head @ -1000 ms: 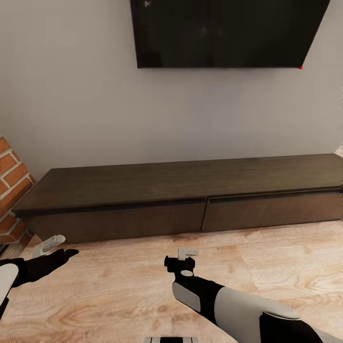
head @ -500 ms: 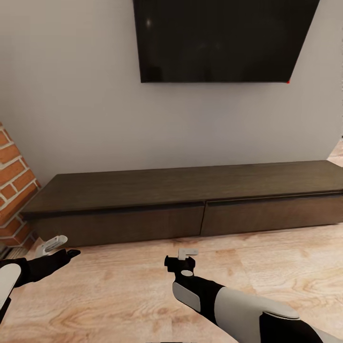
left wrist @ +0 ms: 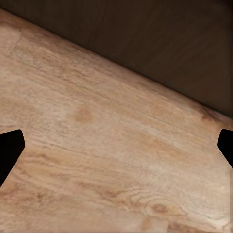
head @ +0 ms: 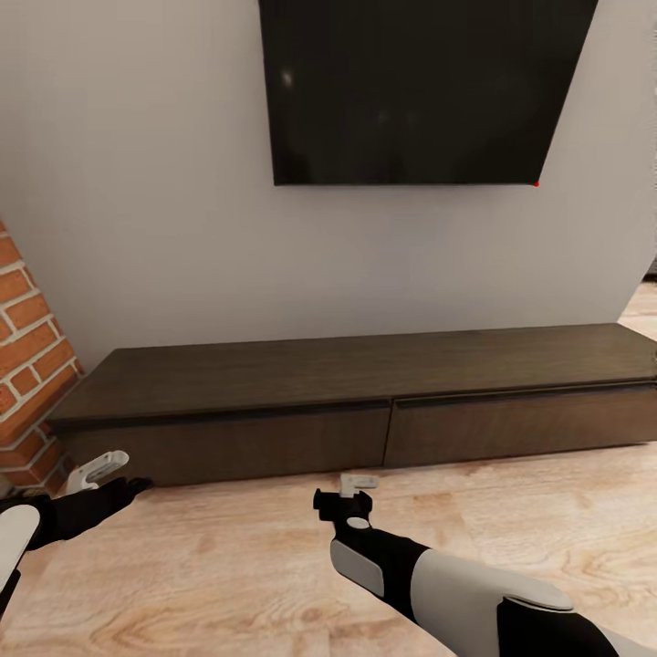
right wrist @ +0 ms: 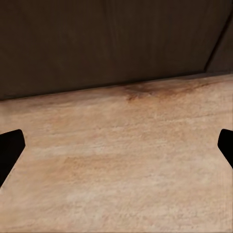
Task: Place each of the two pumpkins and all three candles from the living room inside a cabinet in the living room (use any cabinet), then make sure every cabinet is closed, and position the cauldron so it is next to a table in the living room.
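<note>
The cabinet (head: 365, 401), a long low dark brown unit, stands against the grey wall with both wide drawer fronts shut. Its dark front also appears in the left wrist view (left wrist: 160, 43) and the right wrist view (right wrist: 107, 43). My left gripper (head: 117, 474) hovers open over the wood floor near the cabinet's left end. My right gripper (head: 343, 491) is open too, just short of the seam between the two drawers. Both hold nothing. The pumpkins, candles, cauldron and table are out of view.
A black TV (head: 411, 87) hangs on the wall above the cabinet. A red brick wall (head: 27, 356) juts in at the left, close to my left arm. Pale wood floor (head: 228, 566) stretches in front of the cabinet.
The whole view has shifted: the cabinet and TV sit lower and look a little farther away, so the camera moved. Both arms keep their pose and both grippers stay open.
</note>
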